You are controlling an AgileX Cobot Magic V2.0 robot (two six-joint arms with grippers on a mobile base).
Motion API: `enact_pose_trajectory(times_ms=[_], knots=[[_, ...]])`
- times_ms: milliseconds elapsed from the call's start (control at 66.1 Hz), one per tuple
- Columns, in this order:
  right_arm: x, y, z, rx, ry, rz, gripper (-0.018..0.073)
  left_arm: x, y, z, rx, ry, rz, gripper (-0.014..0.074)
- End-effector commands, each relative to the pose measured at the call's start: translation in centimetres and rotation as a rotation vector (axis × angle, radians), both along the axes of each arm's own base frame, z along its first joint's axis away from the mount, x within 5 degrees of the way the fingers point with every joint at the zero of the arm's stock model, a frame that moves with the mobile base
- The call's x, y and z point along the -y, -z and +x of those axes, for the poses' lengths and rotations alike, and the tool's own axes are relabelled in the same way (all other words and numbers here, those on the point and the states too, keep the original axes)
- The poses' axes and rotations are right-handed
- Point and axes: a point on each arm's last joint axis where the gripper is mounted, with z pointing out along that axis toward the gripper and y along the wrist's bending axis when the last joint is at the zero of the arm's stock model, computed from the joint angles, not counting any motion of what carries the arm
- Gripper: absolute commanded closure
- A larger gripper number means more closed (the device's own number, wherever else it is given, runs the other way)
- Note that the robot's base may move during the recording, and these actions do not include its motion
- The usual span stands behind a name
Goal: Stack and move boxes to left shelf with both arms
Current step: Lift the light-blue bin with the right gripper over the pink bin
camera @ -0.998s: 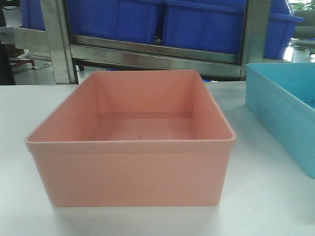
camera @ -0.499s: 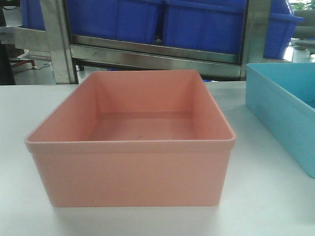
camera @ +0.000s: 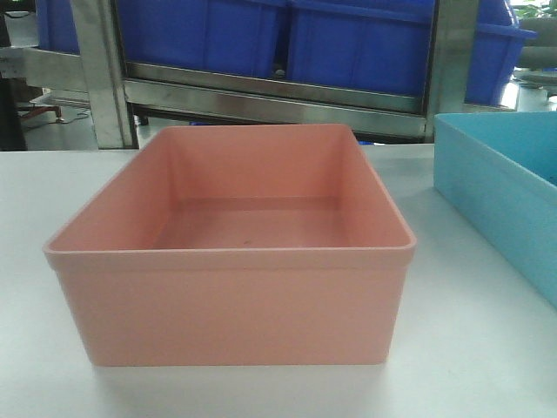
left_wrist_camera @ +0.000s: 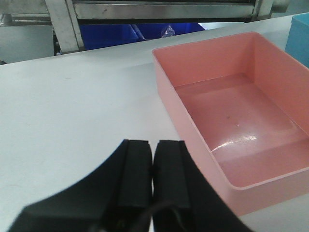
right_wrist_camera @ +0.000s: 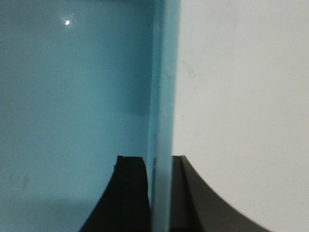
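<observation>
You have the salmon pink bin [camera: 231, 261] sitting open and empty on the white counter [camera: 470, 348], filling the middle of the front view. The light blue bin [camera: 496, 192] stands at the right edge of that frame, cut off by the border, near the pink one but apart from it, with a strip of bare counter between them.

Your left gripper [left_wrist_camera: 152, 169] shows at the bottom of the left wrist view with its two black jaws pressed together and nothing between them. It hangs over bare counter, and the pink bin [left_wrist_camera: 241, 121] lies to its upper right with its long wall just beside the jaws.

Your right gripper [right_wrist_camera: 158, 193] sits at the bottom centre of the right wrist view, astride the wall of the light blue bin [right_wrist_camera: 72, 96]. One jaw is inside the bin and the other outside over the counter [right_wrist_camera: 241, 96], and both are closed against the thin rim.

Across the top of the front view, behind the counter, stands a steel-framed rack [camera: 278, 96]. Dark blue bins [camera: 357, 43] are lined up on it. Its upright posts rise at upper left and upper right, directly behind both bins.
</observation>
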Motion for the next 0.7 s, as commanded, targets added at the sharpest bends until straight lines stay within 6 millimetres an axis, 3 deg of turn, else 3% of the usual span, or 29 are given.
enact_pose_trajectory(times_ms=[0, 181, 423, 680], knots=[[0.2, -4.7, -0.2, 0.126, 0.032, -0.049, 0.0502, 0.2, -1.7, 0.0, 0.103, 0.021, -0.038, 0.0605], [-0.4, -7.7, -0.8, 0.197, 0.091, -0.023, 0.0502, 0.2, -1.7, 0.0, 0.103, 0.021, -0.038, 0.0605], [-2.4, -15.1, -3.5, 0.365, 0.143, 0.043, 0.0502, 0.2, -1.7, 0.0, 0.103, 0.021, -0.038, 0.0605], [-7.7, -22.4, -7.7, 0.472, 0.127, 0.172, 0.0502, 0.2, -1.7, 0.0, 0.103, 0.021, -0.038, 0.0605]])
